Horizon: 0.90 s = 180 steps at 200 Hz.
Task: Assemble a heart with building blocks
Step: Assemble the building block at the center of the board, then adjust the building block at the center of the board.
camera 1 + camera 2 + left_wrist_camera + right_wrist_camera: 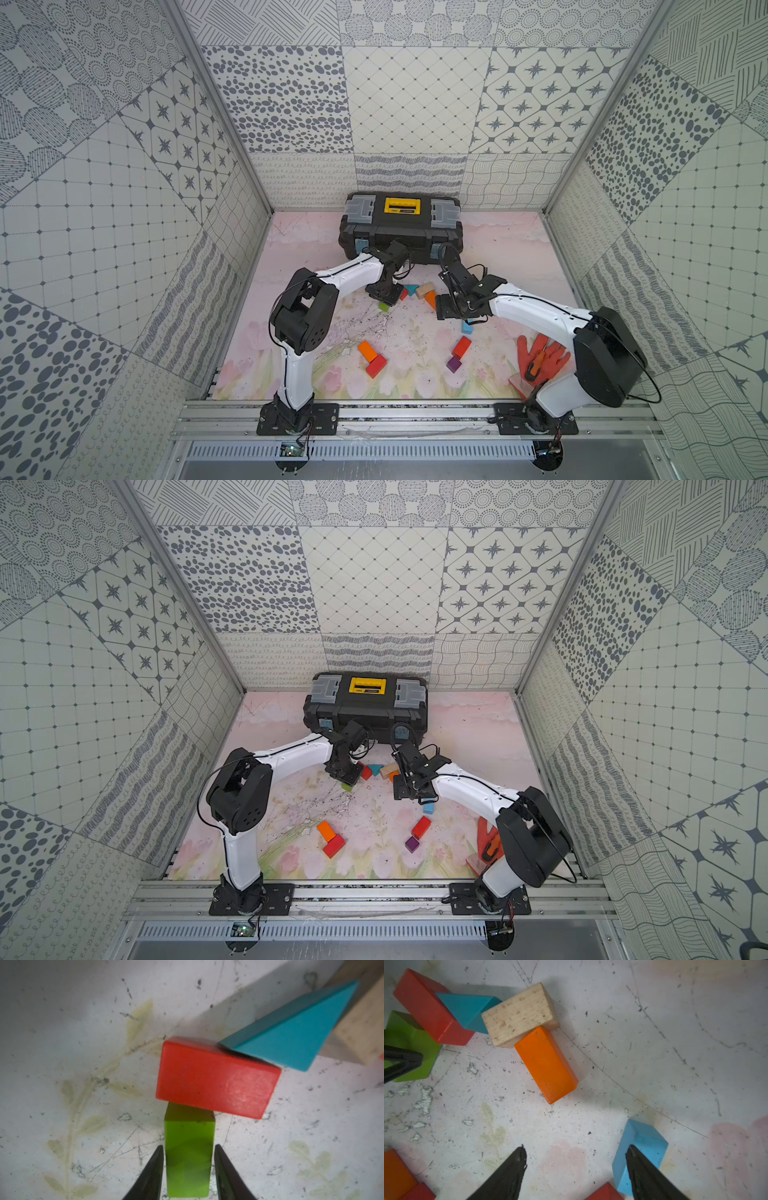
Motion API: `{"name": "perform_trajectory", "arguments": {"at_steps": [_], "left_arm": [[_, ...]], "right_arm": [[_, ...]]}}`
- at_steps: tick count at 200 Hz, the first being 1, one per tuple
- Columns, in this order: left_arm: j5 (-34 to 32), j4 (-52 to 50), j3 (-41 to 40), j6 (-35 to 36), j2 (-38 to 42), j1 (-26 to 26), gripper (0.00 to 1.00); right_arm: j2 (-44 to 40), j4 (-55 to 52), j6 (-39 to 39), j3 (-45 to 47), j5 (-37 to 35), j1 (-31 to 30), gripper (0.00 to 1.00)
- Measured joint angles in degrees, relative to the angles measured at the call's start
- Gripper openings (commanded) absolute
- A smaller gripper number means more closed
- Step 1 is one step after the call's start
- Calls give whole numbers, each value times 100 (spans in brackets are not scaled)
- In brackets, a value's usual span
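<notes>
The desk [415, 332] under me is a pale flowered mat, and the black toolbox [401, 232] at its far edge is the biggest thing on it. The red-orange glove [544, 357] lies near the base of my right arm. In front of the toolbox, about mid-desk, the heart [390, 770] is only a broken outline. Its far run is joined, and its near pieces lie apart in two small groups. My left jaws straddle the green brick [188, 1157] with a thin sliver of desk showing on each side, so they are slightly spread and not pinching it. The far end of that brick butts against the long side of the upper red brick [216, 1078]. The teal triangle [291, 1036] lies with one side along this red brick and touches the plain-wood brick [519, 1014] with a corner. The upper orange brick [546, 1064] meets the plain-wood brick end-on. My right jaws are spread wide with bare desk between them. One finger [645, 1174] crosses in front of the light blue brick [645, 1142], and I cannot tell whether it touches. This brick lies apart from the upper orange one. Nearer my bases, the right red brick [462, 347] sits just beside the purple cube [454, 364], and well to their left the left orange brick [366, 350] touches the left red brick [376, 365].
</notes>
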State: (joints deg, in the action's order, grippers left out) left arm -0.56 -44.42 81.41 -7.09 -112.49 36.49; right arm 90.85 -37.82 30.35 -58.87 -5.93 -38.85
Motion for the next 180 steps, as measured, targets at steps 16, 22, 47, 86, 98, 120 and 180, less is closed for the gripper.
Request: {"name": "perform_trajectory", "arguments": {"at_steps": [16,22,47,86,98,120,180], "left_arm": [[-7,4,-20,7,24,15,50],[-15,0,-24,-7,37,20,51],[-90,-11,-28,-9,125,24,53],[-289,-39,-118,-85,450,24,54],[-317,-42,-177,-142,612,24,54],[-345,-70,-354,-289,935,26,54],[-313,-138,-1082,-682,1878,31,54]], "right_arm": [[286,24,-160,-170,63,0,78],[372,20,-216,-238,74,0,78],[660,17,-400,-573,63,0,76],[1108,13,-551,-1008,-46,11,73],[1209,7,-562,-1056,-70,28,72],[1357,-20,-581,-1132,-129,44,70],[1436,-48,-584,-1237,-262,101,68]]}}
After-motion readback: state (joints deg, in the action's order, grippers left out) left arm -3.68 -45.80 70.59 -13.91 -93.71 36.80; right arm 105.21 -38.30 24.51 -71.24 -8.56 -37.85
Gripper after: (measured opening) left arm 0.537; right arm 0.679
